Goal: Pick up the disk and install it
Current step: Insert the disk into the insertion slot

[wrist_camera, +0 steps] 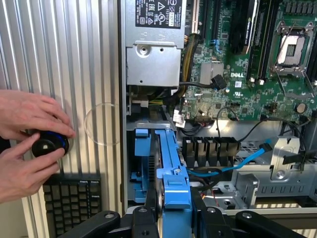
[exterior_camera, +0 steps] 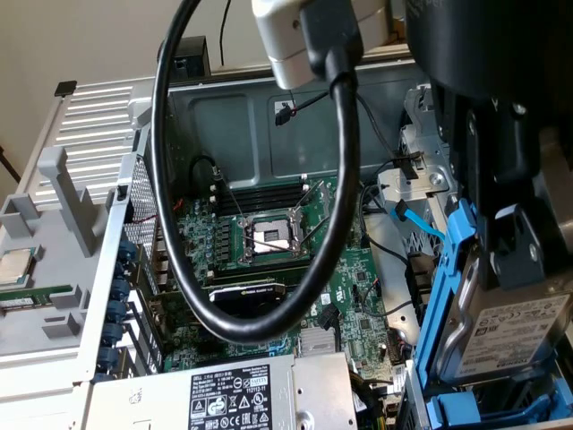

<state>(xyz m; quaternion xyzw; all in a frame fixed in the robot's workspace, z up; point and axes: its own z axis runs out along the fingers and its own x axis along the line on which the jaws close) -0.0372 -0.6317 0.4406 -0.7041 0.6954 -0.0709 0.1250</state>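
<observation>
disk (exterior_camera: 512, 351): flat silver metal drive clipped in a bright blue plastic carrier (exterior_camera: 448, 296), standing on edge
label (exterior_camera: 530, 324): white, on the disk's broad face; black print and a barcode, too small to read
disk position: at the drive bay just beside the PSU (exterior_camera: 224, 394), on the exterior view's right of it; can't tell if it is seated
gripper (wrist_camera: 174, 201): black fingers pinching the carrier from both sides, with the disk clamped between them
PSU: grey box with a black sticker showing rows of small print and cert marks, none legible
blue cable (wrist_camera: 242, 161): thin, on the far side of the disk from the PSU, by the metal drive cage
board (wrist_camera: 257, 84): green, next to the PSU inside the case; "DELL" printed in white
socket (exterior_camera: 269, 235): bare CPU socket mid-board, well apart from the PSU
black cable (exterior_camera: 345, 179): thick loop hanging in front of the board, above the PSU in the exterior view
hands (wrist_camera: 27, 116): a person's two hands, outside the case wall from the PSU, over ribbed grey metal
knob (wrist_camera: 48, 145): round, black with a blue ring, held between the fingers of both hands
keyboard (wrist_camera: 72, 201): black, near the knob
</observation>
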